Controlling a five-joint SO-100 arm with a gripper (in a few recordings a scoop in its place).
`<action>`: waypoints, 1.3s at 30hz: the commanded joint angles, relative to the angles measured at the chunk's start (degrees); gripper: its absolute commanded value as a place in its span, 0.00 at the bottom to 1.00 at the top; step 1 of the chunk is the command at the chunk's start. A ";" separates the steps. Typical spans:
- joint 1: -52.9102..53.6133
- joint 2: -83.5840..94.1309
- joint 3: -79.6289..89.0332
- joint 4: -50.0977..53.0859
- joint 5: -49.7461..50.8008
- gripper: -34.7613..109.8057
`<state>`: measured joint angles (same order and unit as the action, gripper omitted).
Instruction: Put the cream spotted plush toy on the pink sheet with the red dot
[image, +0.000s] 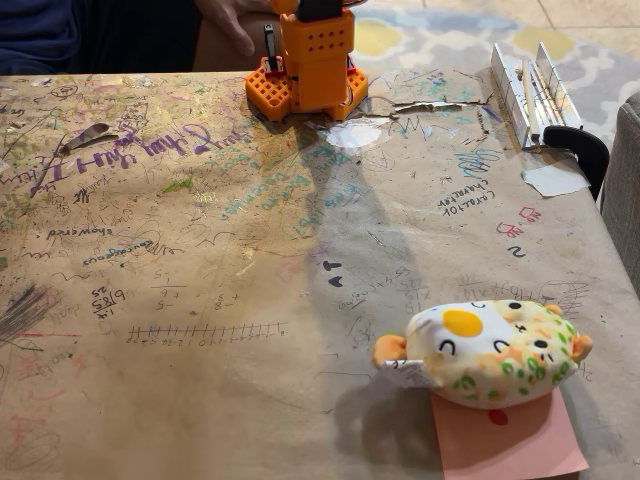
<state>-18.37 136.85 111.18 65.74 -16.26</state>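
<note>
Plush toy (487, 353) lies w/ near edge overlapping pink sheet (508, 437), dot half-hidden. My jaws' state: can't tell.

The fixed view looks down obliquely across the scribbled brown paper-covered table (200, 300) from its near edge toward the orange arm base (308, 75) at the far side.

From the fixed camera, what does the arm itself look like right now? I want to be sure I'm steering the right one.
The arm's base at the table's far edge is bright orange plastic: a boxy column dotted with small holes on a wider grid-patterned foot. A black part sits at the column's top and a dark cable or rod stands beside it on the picture's left. The gripper is out of frame above.
</note>
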 joint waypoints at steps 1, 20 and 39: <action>0.09 11.25 17.84 1.05 -1.85 0.53; 7.03 41.84 57.57 -5.10 8.17 0.24; 9.67 56.25 60.38 2.55 8.35 0.24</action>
